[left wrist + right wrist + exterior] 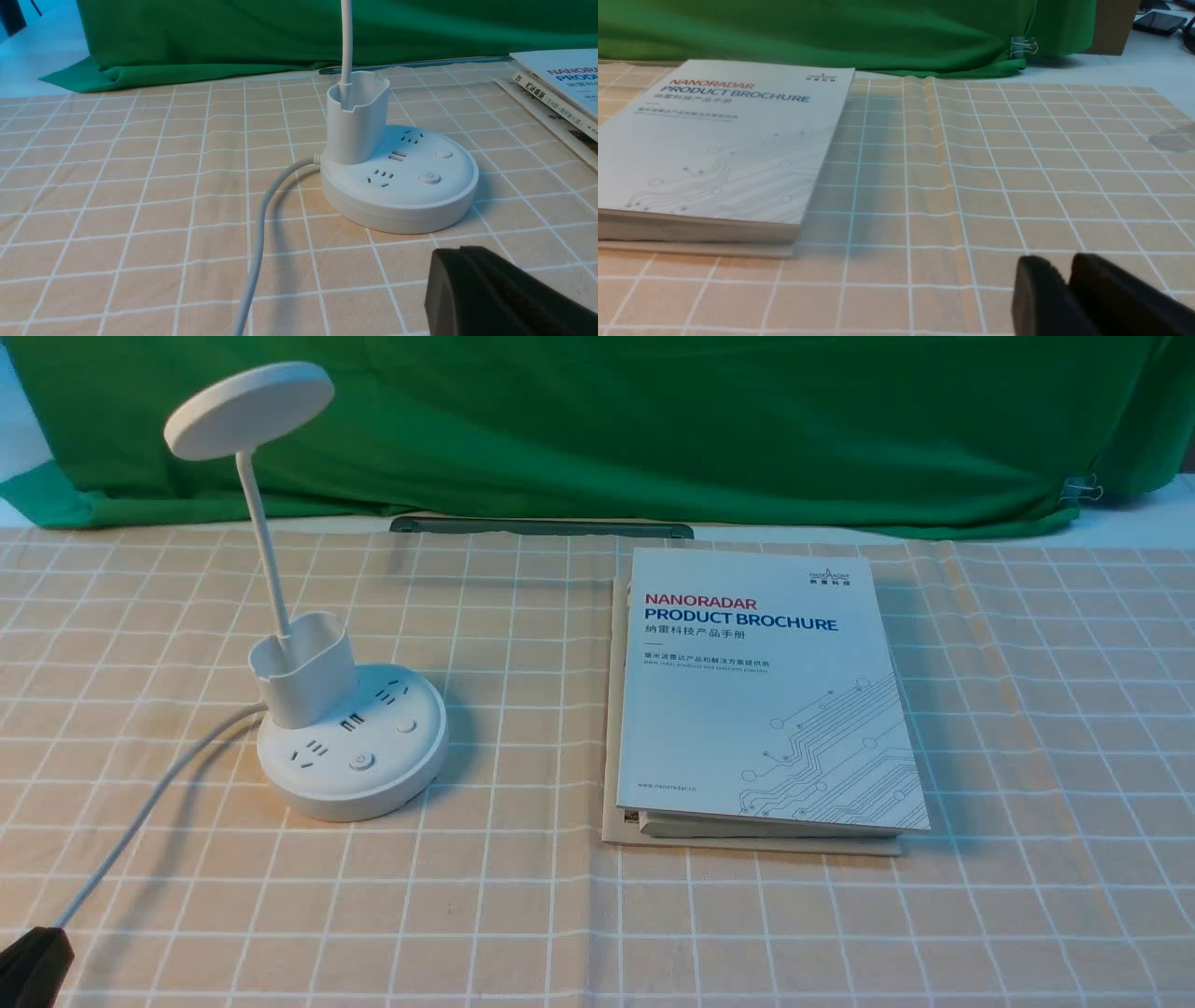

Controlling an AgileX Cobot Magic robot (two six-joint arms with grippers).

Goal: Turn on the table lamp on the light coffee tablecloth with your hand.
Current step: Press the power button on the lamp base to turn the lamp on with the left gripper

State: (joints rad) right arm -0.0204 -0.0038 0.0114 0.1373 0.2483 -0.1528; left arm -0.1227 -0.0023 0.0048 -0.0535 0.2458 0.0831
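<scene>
The white table lamp [353, 756] stands at the left on the light coffee tablecloth [523, 915]. Its disc head [247, 409] sits on a thin neck above the cup holder, and no glow shows. The round base [402, 186] carries sockets, a power button [429, 178] and a second button [443, 153]. A white cord [261, 219] runs off it toward me. My left gripper [460, 255] is shut and empty, low over the cloth a short way in front of the base. Its tip shows at the front view's lower left corner [33, 966]. My right gripper [1064, 268] is part open and empty over bare cloth.
A white NANORADAR product brochure [766, 691] lies on another book right of the lamp, and shows in the right wrist view [724, 144]. A green cloth backdrop [653, 420] hangs along the far edge. A dark flat bar [541, 527] lies at its foot.
</scene>
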